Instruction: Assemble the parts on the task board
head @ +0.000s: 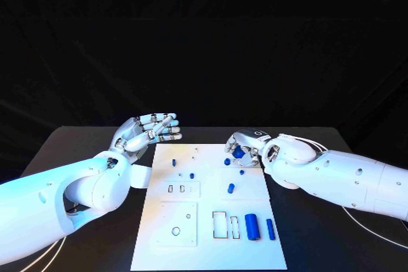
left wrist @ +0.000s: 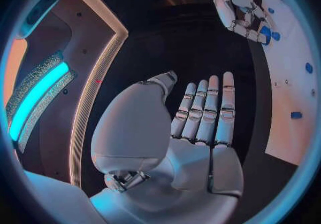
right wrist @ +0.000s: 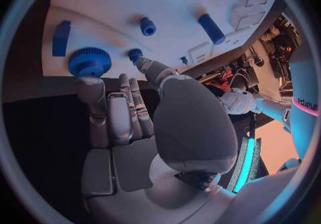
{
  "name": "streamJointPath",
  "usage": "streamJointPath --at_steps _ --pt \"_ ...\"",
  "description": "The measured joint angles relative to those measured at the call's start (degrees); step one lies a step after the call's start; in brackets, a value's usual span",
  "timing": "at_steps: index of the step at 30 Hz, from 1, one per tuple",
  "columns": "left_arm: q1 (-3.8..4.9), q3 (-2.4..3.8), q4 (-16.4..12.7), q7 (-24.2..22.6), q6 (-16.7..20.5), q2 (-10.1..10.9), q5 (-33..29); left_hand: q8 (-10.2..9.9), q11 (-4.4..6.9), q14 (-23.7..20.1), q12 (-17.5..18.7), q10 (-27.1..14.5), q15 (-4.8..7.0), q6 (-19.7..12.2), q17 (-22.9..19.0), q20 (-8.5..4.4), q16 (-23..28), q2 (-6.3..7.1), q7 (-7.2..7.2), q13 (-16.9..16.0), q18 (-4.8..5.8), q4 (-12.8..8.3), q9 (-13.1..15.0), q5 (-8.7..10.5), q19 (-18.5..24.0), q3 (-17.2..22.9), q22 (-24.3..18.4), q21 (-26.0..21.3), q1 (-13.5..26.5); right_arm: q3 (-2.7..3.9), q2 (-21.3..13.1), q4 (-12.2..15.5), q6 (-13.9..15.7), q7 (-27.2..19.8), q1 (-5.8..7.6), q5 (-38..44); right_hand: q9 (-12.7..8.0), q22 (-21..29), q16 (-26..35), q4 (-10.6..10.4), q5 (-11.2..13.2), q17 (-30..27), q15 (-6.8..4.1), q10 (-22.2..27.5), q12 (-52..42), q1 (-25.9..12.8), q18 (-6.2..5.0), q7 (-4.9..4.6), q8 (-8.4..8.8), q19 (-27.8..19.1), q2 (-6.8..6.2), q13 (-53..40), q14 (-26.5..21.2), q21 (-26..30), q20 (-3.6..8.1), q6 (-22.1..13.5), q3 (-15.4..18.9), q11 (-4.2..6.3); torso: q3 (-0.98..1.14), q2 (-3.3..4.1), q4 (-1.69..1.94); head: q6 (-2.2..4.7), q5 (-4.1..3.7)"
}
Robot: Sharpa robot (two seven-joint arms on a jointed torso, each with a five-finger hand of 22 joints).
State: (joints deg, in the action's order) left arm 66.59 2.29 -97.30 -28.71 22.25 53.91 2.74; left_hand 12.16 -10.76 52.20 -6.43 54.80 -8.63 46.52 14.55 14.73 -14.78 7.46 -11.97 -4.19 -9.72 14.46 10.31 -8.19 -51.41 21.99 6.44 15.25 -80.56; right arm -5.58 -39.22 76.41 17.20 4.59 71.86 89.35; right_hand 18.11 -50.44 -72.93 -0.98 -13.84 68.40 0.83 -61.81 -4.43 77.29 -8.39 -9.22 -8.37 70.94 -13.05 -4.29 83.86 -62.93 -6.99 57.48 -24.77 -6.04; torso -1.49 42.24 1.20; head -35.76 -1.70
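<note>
Blue gear (right wrist: 89, 62) sits on the task board (head: 213, 248) just beyond the right hand (head: 244, 147)'s fingers, which hold nothing; left hand (head: 149, 130) fingers extended, empty.

**Colours on the black table**

A white task board (head: 208, 248) lies on a black table (head: 76, 148). Small blue parts (head: 252, 226) dot the board, most toward three o'clock. Both hands, left (head: 146, 132) and right (head: 244, 147), are silver on white arms.
</note>
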Motion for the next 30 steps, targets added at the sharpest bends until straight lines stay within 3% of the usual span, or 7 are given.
streamJointPath --at_steps 2,13,18,21,30 --pt "0.0 0.0 0.1 0.0 0.0 -0.1 0.0 0.0 0.0 0.0 0.0 0.0 0.0 0.0 0.0 0.0 0.0 0.0 0.0 0.0 0.0 0.0 0.0 0.0 0.0 0.0 0.0 0.0 0.0 -0.03 0.4 -0.5 -0.3 0.2 0.0 0.1 0.1 -1.3 -0.9 -0.1 0.0 0.9 0.08 0.0 0.0 0.0 0.88 0.0 0.02 0.6 0.0 0.0 0.1 -1.0 0.23 0.0 -0.1 0.0 0.0 0.01 -0.01 0.05 0.06" --pt "0.01 0.01 0.2 0.0 -0.2 -0.2 0.0 0.0 0.0 -0.2 0.0 0.0 -0.2 0.0 0.1 0.0 0.0 0.0 0.0 0.0 0.0 0.2 0.0 0.0 0.0 0.2 0.0 0.0 0.0 -0.14 1.5 -1.8 -1.5 0.8 -0.16 0.7 0.6 -5.5 -3.3 -1.2 -0.4 2.9 0.08 -0.7 -0.3 0.3 0.88 -0.42 0.02 2.2 0.3 0.1 0.1 -3.8 0.0 0.4 -1.2 -0.03 0.04 0.16 -0.03 0.07 0.33" --pt "0.02 0.01 0.2 0.0 -0.2 -0.2 0.0 0.0 0.0 -0.2 0.0 0.0 -0.2 0.0 0.1 0.0 0.0 0.0 0.0 0.0 0.0 0.2 0.0 0.0 0.0 0.2 0.0 0.0 0.0 -0.14 1.8 -1.9 -1.8 0.8 -0.16 0.7 0.8 -6.4 -3.6 -1.4 -0.4 3.0 0.08 -1.1 -0.5 0.3 0.88 -0.24 0.01 2.6 0.3 0.1 0.1 -4.6 0.12 0.6 -1.7 -0.02 0.04 0.25 -0.04 -0.18 0.4" --pt "0.02 0.01 0.2 0.0 -0.3 -0.2 0.0 0.0 0.0 -0.2 0.0 0.0 -0.2 0.0 0.1 0.0 0.0 0.0 0.0 0.0 0.0 0.2 0.0 0.0 0.0 0.2 0.0 0.0 0.0 -0.14 1.9 -1.9 -1.9 0.8 -0.19 0.7 0.9 -7.6 -3.9 -1.6 -0.4 3.0 0.08 -1.5 -0.5 0.3 1.78 -0.24 0.01 3.2 0.3 0.1 0.1 -5.5 0.12 0.6 -2.0 0.01 0.04 0.26 -0.09 -0.34 0.42" --pt "0.02 0.01 0.5 0.0 -0.4 -0.5 0.0 0.0 0.0 -0.2 0.1 0.0 -0.2 0.0 0.1 0.0 0.0 0.0 0.0 0.0 0.0 0.2 0.0 0.0 0.0 0.2 0.0 0.0 0.0 -0.17 2.0 -1.9 -2.3 0.8 -0.23 0.6 1.2 -9.8 -4.3 -1.9 -0.4 3.5 0.08 -2.1 -0.8 0.3 1.78 -0.24 0.01 4.1 0.3 0.1 0.1 -7.0 0.01 1.0 -2.8 0.22 0.03 0.3 -0.09 -0.82 0.39"
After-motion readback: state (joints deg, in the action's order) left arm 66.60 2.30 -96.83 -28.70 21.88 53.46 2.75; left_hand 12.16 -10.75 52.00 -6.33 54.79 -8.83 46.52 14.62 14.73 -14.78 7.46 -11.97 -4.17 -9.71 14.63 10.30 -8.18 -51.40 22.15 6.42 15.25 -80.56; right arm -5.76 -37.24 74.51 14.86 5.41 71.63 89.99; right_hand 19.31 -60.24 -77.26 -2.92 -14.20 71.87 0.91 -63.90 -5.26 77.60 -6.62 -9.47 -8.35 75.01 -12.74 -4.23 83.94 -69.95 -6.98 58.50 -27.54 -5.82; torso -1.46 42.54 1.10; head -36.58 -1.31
